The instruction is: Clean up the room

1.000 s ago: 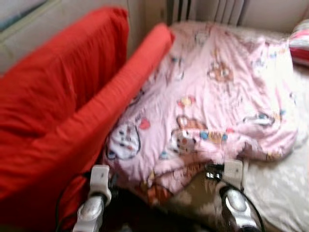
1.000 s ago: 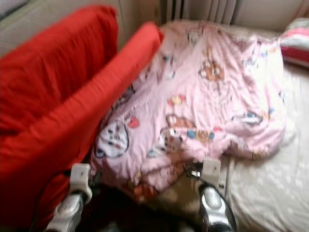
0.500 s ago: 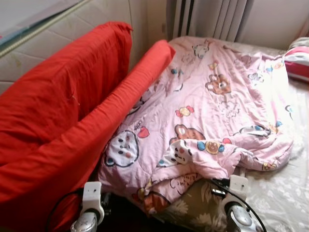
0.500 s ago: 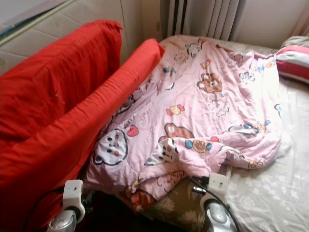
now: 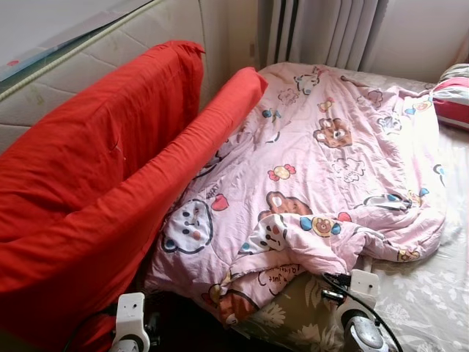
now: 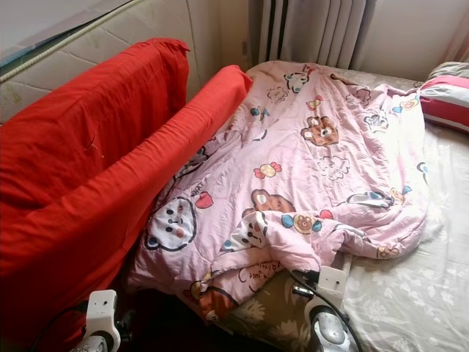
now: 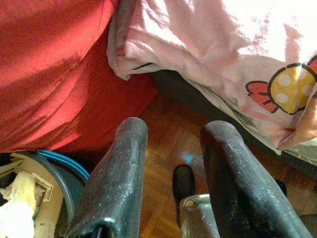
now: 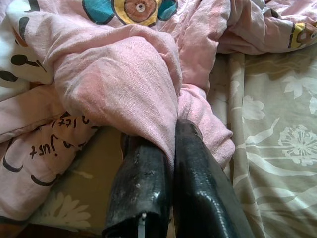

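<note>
At the near edge of the bed, the right gripper [image 8: 168, 148] has its two black fingers pressed together on a fold of the pink quilt [image 5: 330, 169], the cloth pinched between them and bunched over their tips. Beside the bed, the left gripper [image 7: 173, 148] hangs over the wooden floor [image 7: 163, 139] with its fingers parted by a clear gap, holding and touching nothing.

Both silver arms are cut off by the lower border of the head views; the white wrist housings and just part of the arms show. A round bin [image 7: 44, 198] containing crumpled paper appears partly behind the left fingers, its rim blue; the rest is hidden.

The quilt, printed with cartoon bears and animal faces, lies crumpled and spread across the bed from the curtain [image 5: 322, 29] end to the near edge, where its lower hem hangs over the mattress side. Its left margin lies against the red cushions [image 5: 102, 183]. Floral bedsheet [image 5: 432, 293] shows beside it, and a striped pillow [image 6: 447, 92] at the far corner.
</note>
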`<state>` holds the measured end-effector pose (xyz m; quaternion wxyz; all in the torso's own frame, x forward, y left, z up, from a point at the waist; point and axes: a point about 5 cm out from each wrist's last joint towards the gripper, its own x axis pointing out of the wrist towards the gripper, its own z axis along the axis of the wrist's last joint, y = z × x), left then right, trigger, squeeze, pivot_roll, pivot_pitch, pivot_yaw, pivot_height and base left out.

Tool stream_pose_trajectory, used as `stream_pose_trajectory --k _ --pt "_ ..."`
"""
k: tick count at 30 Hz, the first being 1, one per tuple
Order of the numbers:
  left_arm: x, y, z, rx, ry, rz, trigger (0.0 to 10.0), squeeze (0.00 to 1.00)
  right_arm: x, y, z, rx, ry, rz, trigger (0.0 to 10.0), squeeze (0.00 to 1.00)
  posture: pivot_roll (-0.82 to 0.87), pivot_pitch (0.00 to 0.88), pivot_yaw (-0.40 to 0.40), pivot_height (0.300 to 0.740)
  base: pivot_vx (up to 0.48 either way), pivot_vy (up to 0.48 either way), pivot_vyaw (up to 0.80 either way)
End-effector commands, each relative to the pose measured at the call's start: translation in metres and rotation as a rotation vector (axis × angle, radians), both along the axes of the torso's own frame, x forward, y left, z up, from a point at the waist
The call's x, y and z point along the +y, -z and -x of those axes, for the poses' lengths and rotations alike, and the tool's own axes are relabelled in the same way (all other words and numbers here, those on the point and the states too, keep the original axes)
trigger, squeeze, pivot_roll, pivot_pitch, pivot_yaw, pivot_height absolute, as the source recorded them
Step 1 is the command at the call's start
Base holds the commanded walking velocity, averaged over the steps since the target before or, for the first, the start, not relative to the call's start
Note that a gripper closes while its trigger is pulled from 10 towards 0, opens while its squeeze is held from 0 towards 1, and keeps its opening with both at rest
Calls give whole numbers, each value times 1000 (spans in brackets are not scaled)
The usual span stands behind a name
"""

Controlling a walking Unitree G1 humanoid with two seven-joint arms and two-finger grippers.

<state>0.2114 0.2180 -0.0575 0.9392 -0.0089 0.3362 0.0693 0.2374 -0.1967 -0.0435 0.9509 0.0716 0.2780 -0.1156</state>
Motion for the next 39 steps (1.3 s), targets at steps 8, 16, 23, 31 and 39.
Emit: stream_pose_trajectory --k 8,16,23,31,39 --pt "2 5 9 35 12 -25 10000 0 -2 2 3 13 1 -7 10000 0 -48 130 27 740 0 -152 0" --pt "-1 6 9 33 21 -23 10000 0 -3 3 4 27 -19 2 10000 0 -51 122 25 740 0 -309 0" --pt "-1 6 11 34 31 -24 10000 0 1 6 8 39 -43 -1 10000 0 -54 118 24 740 0 -315 0" --pt "-2 8 13 41 33 -18 10000 0 9 8 10 40 -92 2 10000 0 -55 112 21 740 0 -337 0" --pt "-5 10 15 49 28 10 10000 0 11 9 11 42 -107 -1 10000 0 -56 113 18 740 0 -38 0"
